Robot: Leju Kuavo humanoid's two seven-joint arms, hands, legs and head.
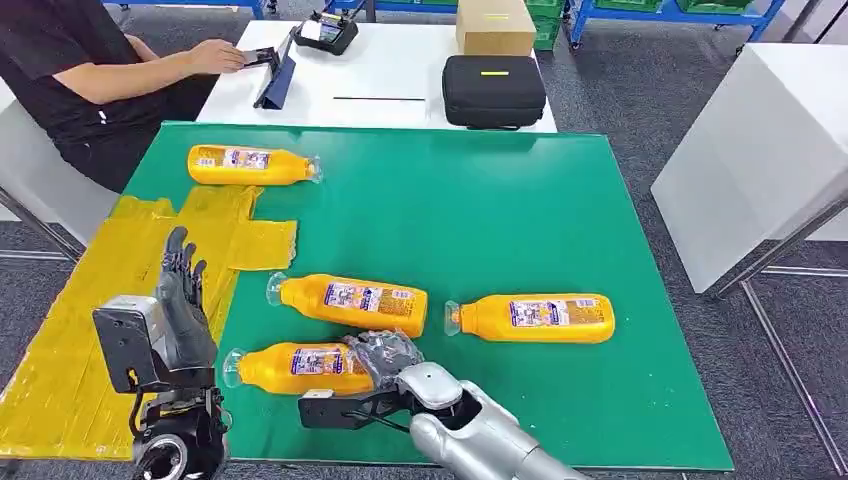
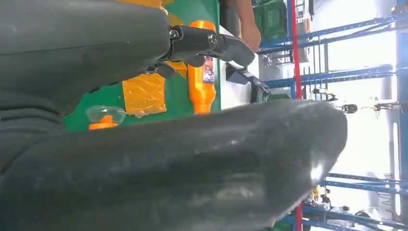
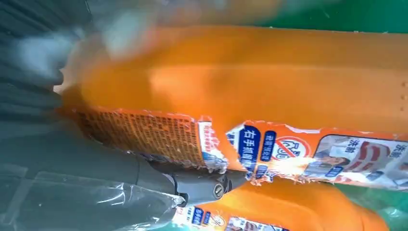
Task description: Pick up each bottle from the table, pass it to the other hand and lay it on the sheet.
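Nearest the camera, the robot's silver right arm reaches in over the near edge of the table, and its right hand (image 1: pixel 385 355) lies over the base end of the nearest orange plastic bottle (image 1: pixel 295 368), which rests on its side on the green mat (image 1: pixel 480 220) with its clear cap toward the left edge. The right wrist view shows a dark finger (image 3: pixel 202 185) against the torn label, so the hand appears to be gripping the bottle; whether it has left the mat cannot be told. Grasping the base end leaves the neck end free, presumably for the receiving hand.

The left hand (image 1: pixel 180 300) stands at the near left corner, fingers extended and apart, holding nothing, over the crinkled yellow sheet (image 1: pixel 70 330). This position suits a handover close to the laying place.

Two more orange bottles lie on the mat, one near the middle (image 1: pixel 350 302) and one toward the right edge (image 1: pixel 535 318). A fourth (image 1: pixel 250 165) lies by the far left corner, just beyond the sheet. Judged from this, most of the task remains.
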